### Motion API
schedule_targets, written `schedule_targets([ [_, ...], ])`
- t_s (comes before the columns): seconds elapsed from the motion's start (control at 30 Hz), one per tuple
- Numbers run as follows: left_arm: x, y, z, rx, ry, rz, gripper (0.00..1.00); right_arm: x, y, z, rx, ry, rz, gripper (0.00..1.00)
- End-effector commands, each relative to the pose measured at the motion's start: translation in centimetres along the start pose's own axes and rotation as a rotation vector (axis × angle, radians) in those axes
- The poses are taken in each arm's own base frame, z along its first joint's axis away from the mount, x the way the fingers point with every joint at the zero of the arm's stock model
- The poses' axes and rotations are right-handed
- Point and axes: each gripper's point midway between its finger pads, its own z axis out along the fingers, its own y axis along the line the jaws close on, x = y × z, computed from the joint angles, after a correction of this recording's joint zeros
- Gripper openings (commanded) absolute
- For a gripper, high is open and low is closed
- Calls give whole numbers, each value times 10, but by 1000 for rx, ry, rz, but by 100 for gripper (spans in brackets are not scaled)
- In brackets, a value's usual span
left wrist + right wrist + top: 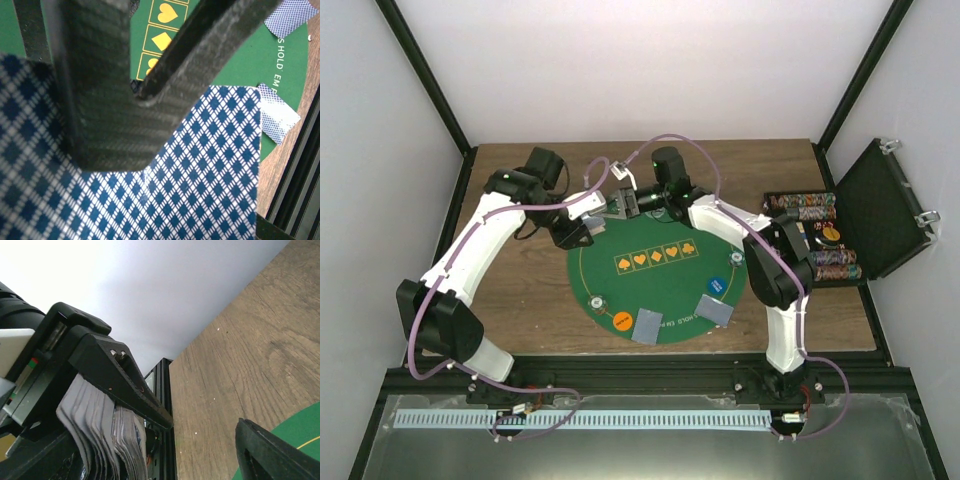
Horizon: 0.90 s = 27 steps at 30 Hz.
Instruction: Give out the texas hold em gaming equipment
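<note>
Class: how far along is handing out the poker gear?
Done: a left card pile and right card pile lie at the near edge of the mat, with an orange disc and blue disc. In hand: the left gripper clamps the deck near the far rim; the right gripper is open beside it. Left: poker chips sit in the case.

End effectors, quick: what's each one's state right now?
Left end effector: closed, holding the deck of cards.
Right end effector: open, holding nothing.

Green mat — white lettering reads "HOLD' EM"; orange suit marks beside.
</note>
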Motion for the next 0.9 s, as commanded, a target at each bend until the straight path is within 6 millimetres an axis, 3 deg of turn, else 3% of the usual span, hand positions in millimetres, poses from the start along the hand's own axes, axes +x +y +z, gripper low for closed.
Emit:
schedule_targets([
  [0.0,-12,1,-3,6,-32,10,47,-11,7,5,21,-7,-54,80],
  [0.3,-9,3,-2,-4,-21,9,45,-13,-4,-16,149,-51,-40,56],
  [0.57,-7,5,1,-8,-11,2,45,-14,5,-23,180,-48,-73,42],
  [0.87,-4,7,4,-16,-3,2,45,-17,21,-27,179,-45,-104,12],
])
